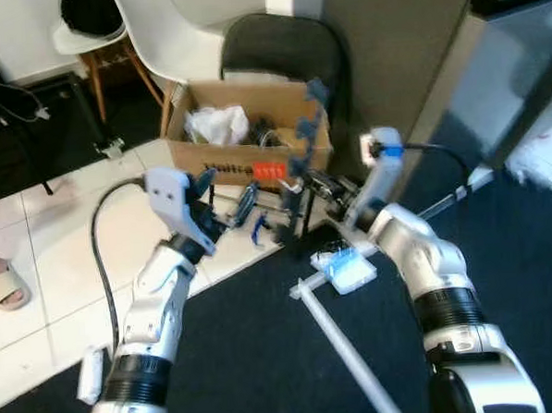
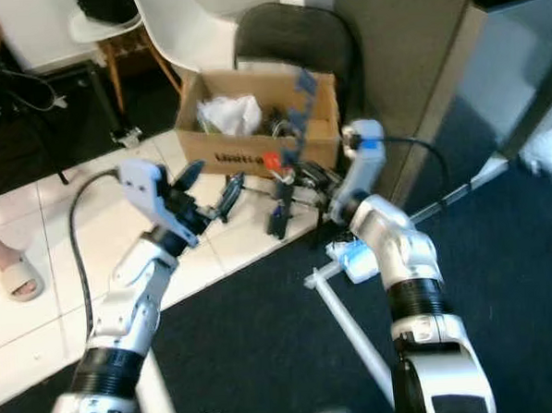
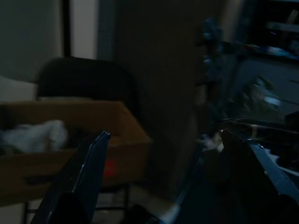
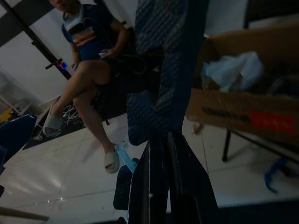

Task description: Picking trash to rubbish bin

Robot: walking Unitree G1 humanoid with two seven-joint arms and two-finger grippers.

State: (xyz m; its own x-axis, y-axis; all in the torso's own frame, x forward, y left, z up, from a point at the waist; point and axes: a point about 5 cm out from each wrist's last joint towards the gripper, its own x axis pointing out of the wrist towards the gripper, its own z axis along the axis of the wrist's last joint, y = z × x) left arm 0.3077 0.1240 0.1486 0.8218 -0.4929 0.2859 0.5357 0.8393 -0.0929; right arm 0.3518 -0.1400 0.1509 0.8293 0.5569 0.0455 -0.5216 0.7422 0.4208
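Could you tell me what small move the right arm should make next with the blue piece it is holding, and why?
Probably carry it a little further forward over the open cardboard box before releasing. The right gripper is shut on a blue strip of trash, which stands up at the box's near front edge rather than clearly above the opening, where white crumpled trash already lies. The left gripper is open beside it.

Brown matt cardboard box [image 1: 245,153] holds crumpled white plastic [image 1: 218,124]. Glossy pale tiled floor [image 1: 39,274] meets dark matt carpet [image 1: 265,355]. The strip [image 4: 163,70] in the right gripper's fingers [image 4: 159,186] looks woven, rough blue.
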